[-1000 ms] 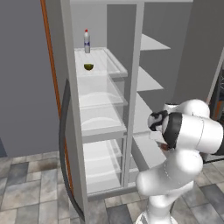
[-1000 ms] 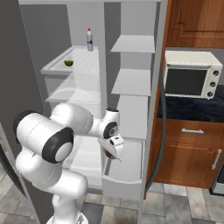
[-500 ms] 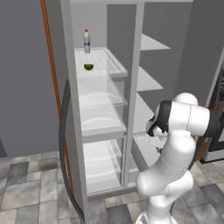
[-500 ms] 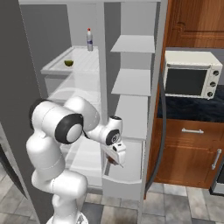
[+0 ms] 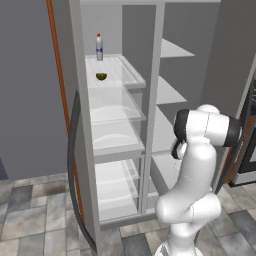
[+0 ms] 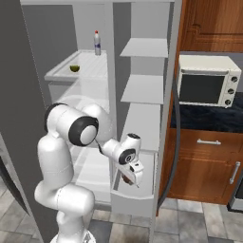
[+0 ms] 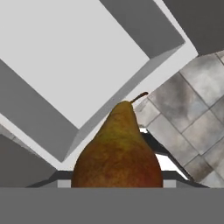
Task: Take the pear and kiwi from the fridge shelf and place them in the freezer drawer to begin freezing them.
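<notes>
My gripper (image 6: 129,179) is shut on the pear (image 7: 117,151), a brown-olive, pear-shaped fruit with a short stem that takes up the lower middle of the hand view. The hand hangs low over the open freezer drawer (image 6: 134,198), whose white floor (image 7: 65,57) lies just beyond the fruit. The small green fruit on the top fridge shelf (image 5: 125,70) is the kiwi (image 5: 101,76); from the right side the kiwi (image 6: 74,68) sits near that shelf's (image 6: 92,64) left front. In the left base view my own arm hides the hand.
A white bottle (image 5: 99,46) stands at the back of the top shelf. Clear-fronted bins (image 5: 117,125) sit below it. Grey shelves (image 6: 142,88) fill the right compartment. A microwave (image 6: 206,86) and wooden cabinets (image 6: 209,166) stand to the right. Tiled floor (image 7: 183,118) lies beneath the drawer.
The hand has sunk lower toward the freezer drawer with the pear in it, and the elbow has swung upward. The fruit on the shelf has not moved.
</notes>
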